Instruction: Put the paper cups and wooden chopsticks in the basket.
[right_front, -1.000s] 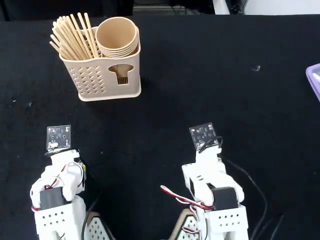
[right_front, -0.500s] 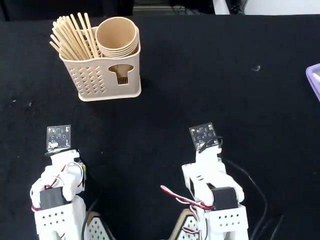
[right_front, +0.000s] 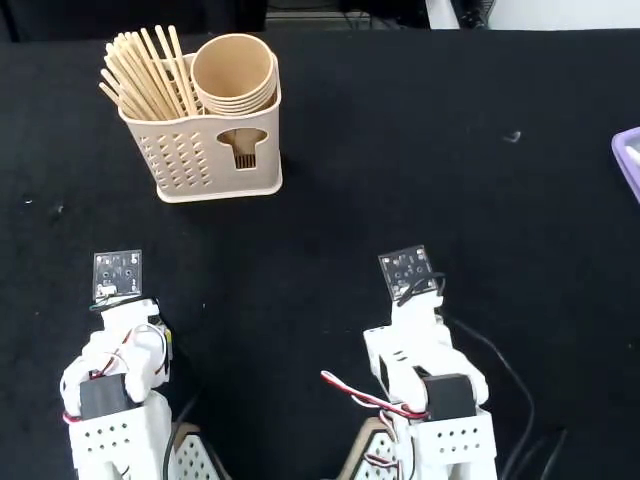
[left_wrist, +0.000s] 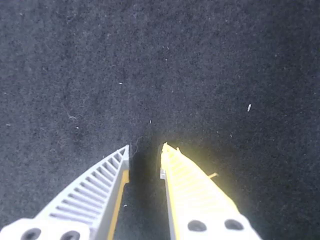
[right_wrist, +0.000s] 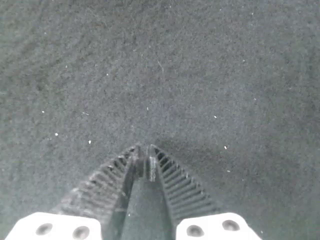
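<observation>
Holding nothing | left end effector (left_wrist: 145, 147) ajar | right end effector (right_wrist: 145, 148) clenched | cups (right_front: 234, 68), chopsticks (right_front: 145, 70) in basket (right_front: 200, 155)

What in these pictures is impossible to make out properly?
- Purple object: cut off by the high view's right edge; unidentifiable.
- Paper cups: nested, their lower parts behind the basket wall in the high view; count unclear.
- Chopsticks: lower ends hidden inside the basket, high view.
- Speck on the table: too small, high view.
</observation>
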